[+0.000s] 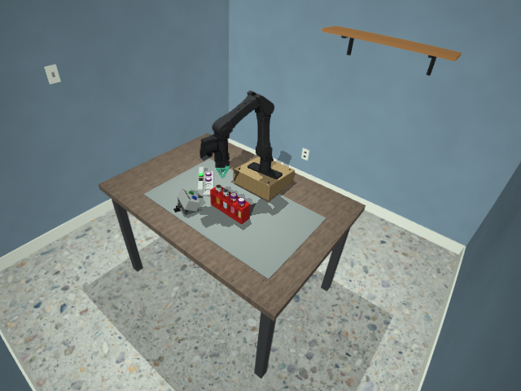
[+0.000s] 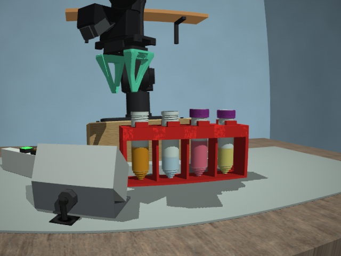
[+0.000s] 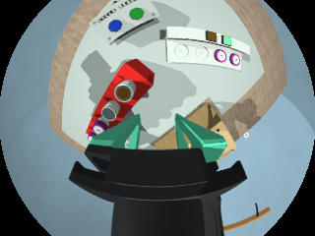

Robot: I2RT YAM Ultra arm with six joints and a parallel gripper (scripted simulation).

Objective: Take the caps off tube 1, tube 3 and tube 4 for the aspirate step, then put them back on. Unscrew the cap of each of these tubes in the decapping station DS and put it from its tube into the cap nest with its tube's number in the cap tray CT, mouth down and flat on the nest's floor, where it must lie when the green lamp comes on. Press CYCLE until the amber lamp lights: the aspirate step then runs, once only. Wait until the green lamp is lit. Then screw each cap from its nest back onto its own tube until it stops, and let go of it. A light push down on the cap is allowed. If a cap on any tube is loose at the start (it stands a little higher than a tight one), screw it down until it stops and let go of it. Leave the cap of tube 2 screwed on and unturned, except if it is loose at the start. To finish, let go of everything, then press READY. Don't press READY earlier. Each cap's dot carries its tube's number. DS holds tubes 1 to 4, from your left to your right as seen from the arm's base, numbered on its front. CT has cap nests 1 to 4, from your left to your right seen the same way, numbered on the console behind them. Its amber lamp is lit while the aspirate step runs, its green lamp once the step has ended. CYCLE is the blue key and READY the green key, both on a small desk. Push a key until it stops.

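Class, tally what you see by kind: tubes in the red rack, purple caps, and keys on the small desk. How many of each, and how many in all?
Tubes: 4
Purple caps: 4 (2 on tubes, 2 in the cap tray)
Keys: 2
Total: 10

The rack [image 2: 184,132] is mottled red, its tubes [image 2: 140,161] filled orange, pale blue, pink and yellow. Four caps [image 2: 199,112] are purple. The end effector [image 2: 124,90] has teal fingers.
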